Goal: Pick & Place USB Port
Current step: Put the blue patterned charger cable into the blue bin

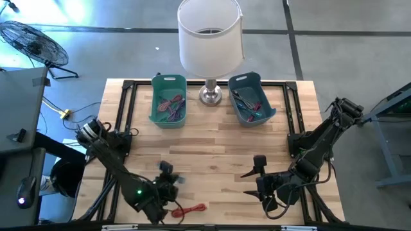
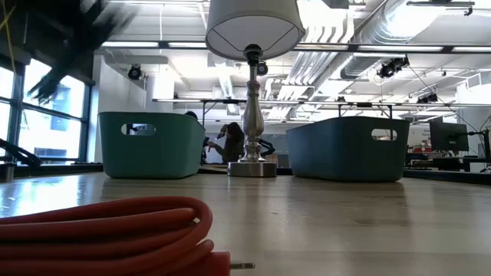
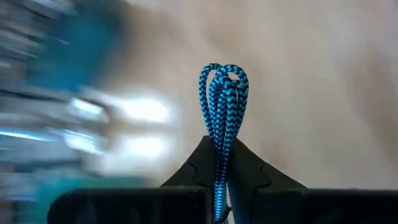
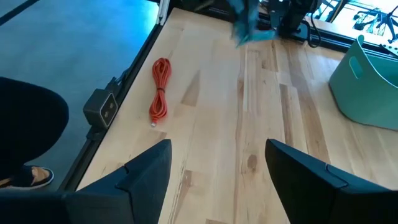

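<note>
Red cord (image 2: pixel 107 234), coiled up, lies right in front of the low camera, near the front edge of the big wooden table (image 1: pixel 212 144). Next biggest is the white lamp (image 1: pixel 210 38) with its silver foot, standing at the back between two plastic tubs. The light green tub (image 1: pixel 168 99) is on the left and the dark blue tub (image 1: pixel 252 97) is on the right. Both have cables inside.

The left pincer (image 1: pixel 168 176) is near the front of the table, just beside the red cord. It is closed tight on a folded blue and black braided USB cable (image 3: pixel 222 99). A loop of the cable sticks out past the fingers. The cable looks lifted off the table.

The right pincer (image 1: pixel 260 183) waits at the front right with its fingers (image 4: pixel 146 168) wide apart and nothing in them.

I think the picking up is done and the carrying is in hand. Next, the left arm should carry the cable over a tub at the back, likely the green one on its side, and let go above it. The red cord has not been picked up yet.
</note>
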You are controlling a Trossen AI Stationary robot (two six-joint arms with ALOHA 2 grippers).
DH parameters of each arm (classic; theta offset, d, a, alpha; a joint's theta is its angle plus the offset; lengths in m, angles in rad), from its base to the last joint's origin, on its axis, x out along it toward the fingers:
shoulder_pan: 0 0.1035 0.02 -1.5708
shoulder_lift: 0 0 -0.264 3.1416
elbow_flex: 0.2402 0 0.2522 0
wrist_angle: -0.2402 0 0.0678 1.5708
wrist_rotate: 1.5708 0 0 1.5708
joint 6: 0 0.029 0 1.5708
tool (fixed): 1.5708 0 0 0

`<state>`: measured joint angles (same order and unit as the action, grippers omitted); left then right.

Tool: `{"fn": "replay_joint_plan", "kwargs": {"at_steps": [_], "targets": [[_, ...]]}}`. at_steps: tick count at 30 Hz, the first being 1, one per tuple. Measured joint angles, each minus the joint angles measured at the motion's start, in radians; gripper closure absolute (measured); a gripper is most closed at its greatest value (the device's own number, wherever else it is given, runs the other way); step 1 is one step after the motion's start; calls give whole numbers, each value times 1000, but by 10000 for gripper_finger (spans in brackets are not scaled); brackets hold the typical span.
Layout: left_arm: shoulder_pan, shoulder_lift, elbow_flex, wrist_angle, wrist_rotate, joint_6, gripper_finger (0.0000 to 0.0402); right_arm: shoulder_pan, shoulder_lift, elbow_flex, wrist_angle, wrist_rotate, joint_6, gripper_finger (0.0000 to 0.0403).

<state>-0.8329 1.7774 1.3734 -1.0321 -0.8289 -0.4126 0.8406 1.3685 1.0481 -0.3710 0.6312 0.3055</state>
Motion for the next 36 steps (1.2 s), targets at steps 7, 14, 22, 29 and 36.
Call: {"fn": "replay_joint_plan", "kwargs": {"at_steps": [7, 14, 22, 29, 36], "targets": [[34, -69, 211, -87, -446, 162, 391, 0, 0, 0, 2, 15, -10, 151], [120, -155, 233, 113, -432, 319, 391, 0, 0, 0, 20, 66, -81, 151], [226, -172, 233, 459, -220, 699, 391, 0, 0, 0, 124, 118, -277, 151], [324, -172, 233, 775, 56, 949, 391, 24, 0, 0, 118, 132, -286, 151], [414, -172, 233, 936, 300, 1070, 391, 114, 0, 0, 113, 332, -347, 151]]}}
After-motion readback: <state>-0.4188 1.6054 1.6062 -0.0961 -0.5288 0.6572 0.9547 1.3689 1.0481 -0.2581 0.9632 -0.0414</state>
